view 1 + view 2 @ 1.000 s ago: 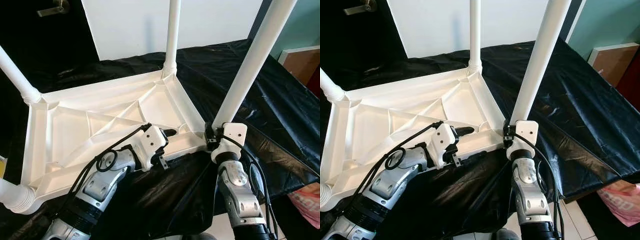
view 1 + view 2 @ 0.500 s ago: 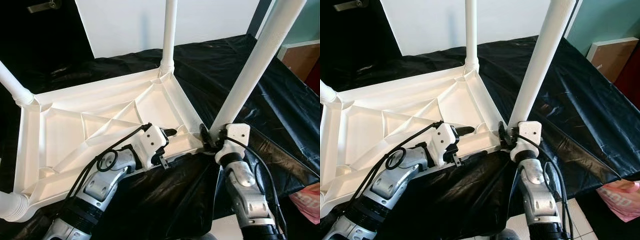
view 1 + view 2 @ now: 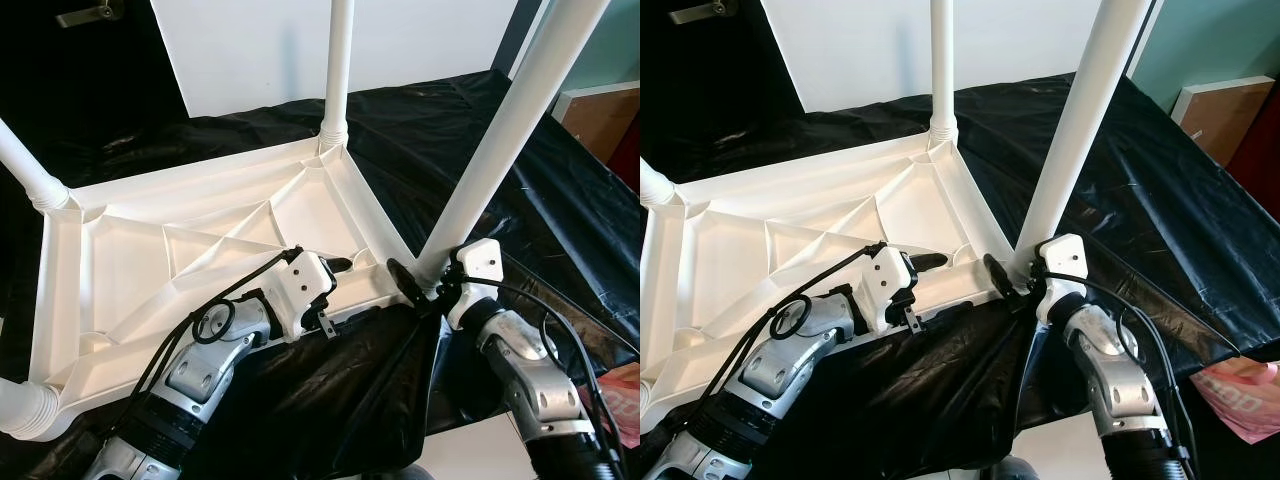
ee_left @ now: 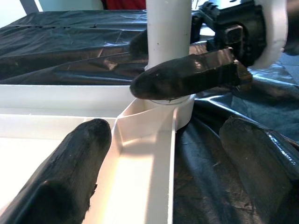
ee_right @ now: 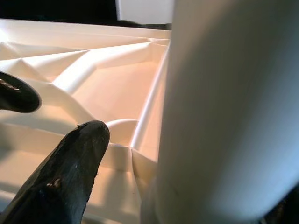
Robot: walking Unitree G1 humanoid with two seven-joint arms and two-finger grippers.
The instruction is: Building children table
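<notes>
A white children's table [image 3: 200, 215] lies upside down on black plastic sheeting [image 3: 430, 120], legs pointing up. My right gripper [image 3: 423, 282] is open around the base of the near right leg [image 3: 500, 140]. One finger [image 5: 79, 158] lies on the tray side with a gap to the leg, and the other is hidden behind the leg. My left gripper [image 3: 334, 295] is open and straddles the table's near rim [image 4: 170, 140], one finger inside the tray and one outside over the plastic. From the left wrist, the right gripper's finger [image 4: 187, 77] crosses the leg's socket.
Other legs stand at the far corner [image 3: 338, 70], the far left corner [image 3: 25, 165] and the near left corner [image 3: 25, 410]. A brown box [image 3: 600, 115] and a pink bag [image 3: 625, 400] sit to the right. A white panel [image 3: 260, 50] stands behind.
My right arm has swung out to the right, and its gripper has turned around the leg's base so the fingers now point left. The left arm has stayed put. The camera shifted slightly.
</notes>
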